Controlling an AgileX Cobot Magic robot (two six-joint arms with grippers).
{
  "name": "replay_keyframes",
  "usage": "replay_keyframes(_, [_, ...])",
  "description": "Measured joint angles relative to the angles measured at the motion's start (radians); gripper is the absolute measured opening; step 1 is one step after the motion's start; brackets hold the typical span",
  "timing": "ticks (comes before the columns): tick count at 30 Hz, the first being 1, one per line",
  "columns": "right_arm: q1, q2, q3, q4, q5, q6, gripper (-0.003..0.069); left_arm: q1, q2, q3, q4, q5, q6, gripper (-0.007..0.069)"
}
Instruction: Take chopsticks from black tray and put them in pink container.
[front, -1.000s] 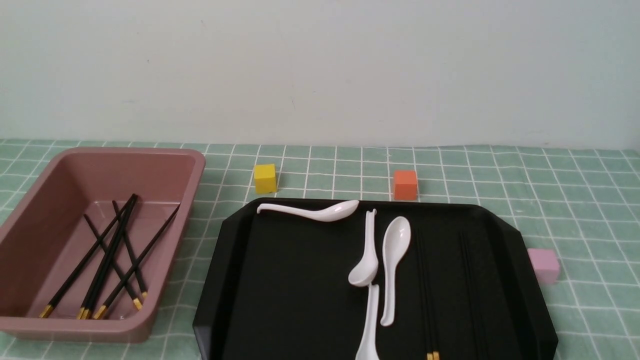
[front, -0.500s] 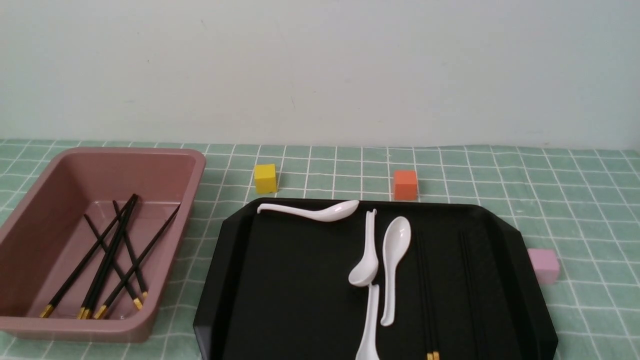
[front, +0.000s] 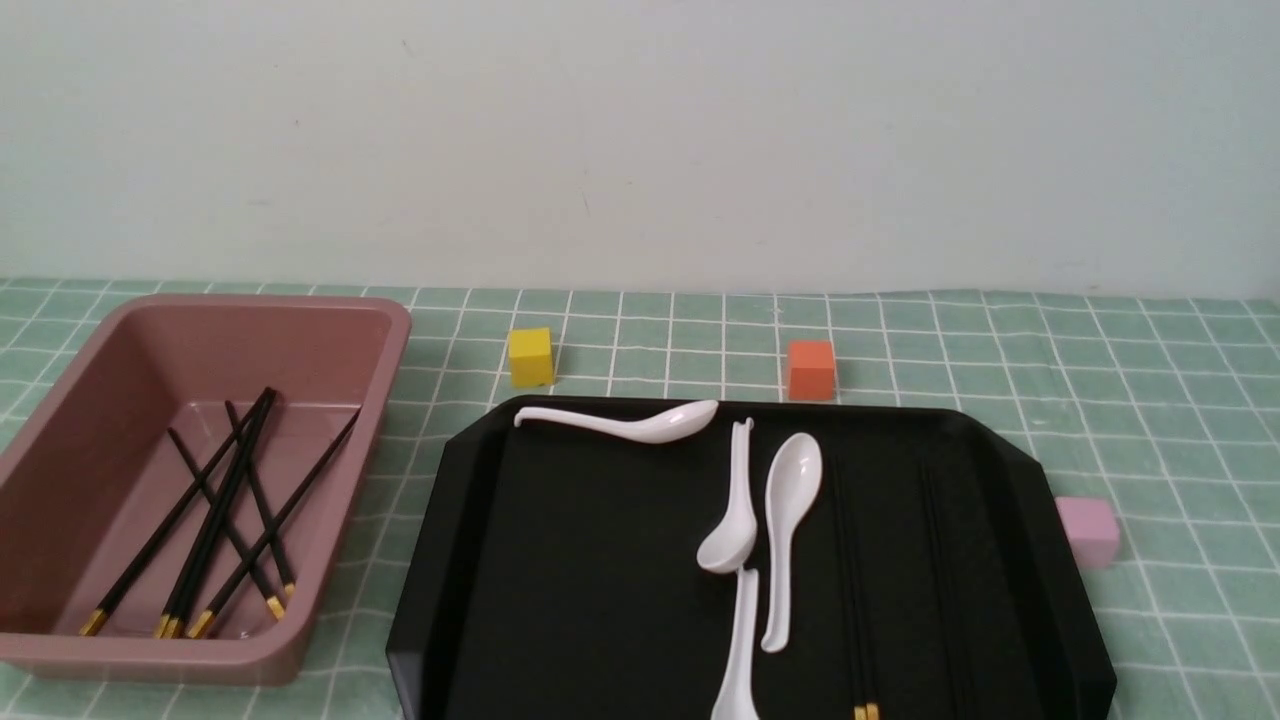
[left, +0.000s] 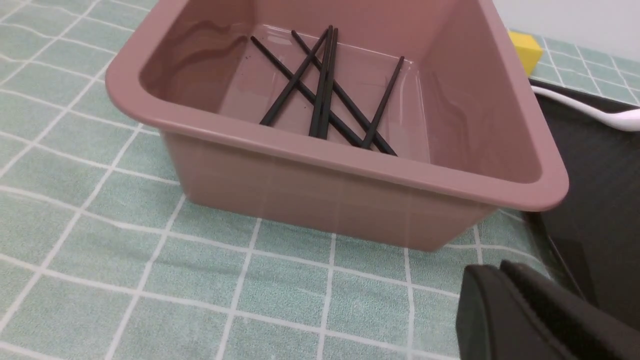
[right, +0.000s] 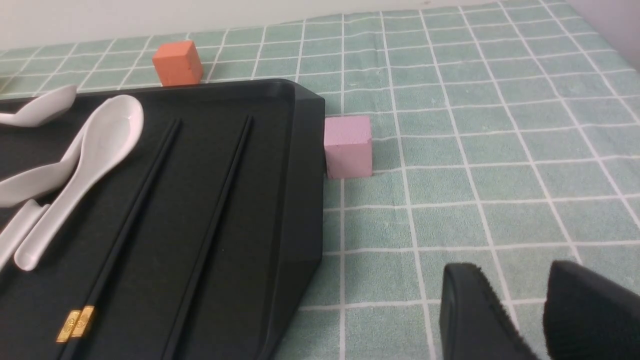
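meanwhile, from my remote desk: six chopsticks (front: 215, 520) lie crossed in the pink container (front: 330, 310) at the front view's left, while two more pairs (right: 150, 200) wait in the black tray (front: 560, 560), lower right of centre, beside white spoons (front: 790, 520). the right gripper (right: 542, 295) hangs off the tray with a narrow gap between its pads, empty; the left gripper (left: 520, 310) shows too little to tell. my worry: black sticks on glossy black could slip a pinch, or one stick gets left behind.
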Motion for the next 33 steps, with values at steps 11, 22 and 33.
replay_keyframes(11, [0.0,0.0,0.0,0.0,0.0,0.0,0.024,0.0,0.0,0.0,0.0,0.0,0.001,0.0034])
replay_keyframes(22, [0.0,0.0,0.0,0.0,0.0,0.0,0.024,0.0,0.0,0.0,0.0,0.0,0.001,0.004])
replay_keyframes(33, [0.0,0.0,0.0,0.0,0.0,0.0,0.024,0.0,0.0,0.0,0.0,0.0,0.001,0.0051])
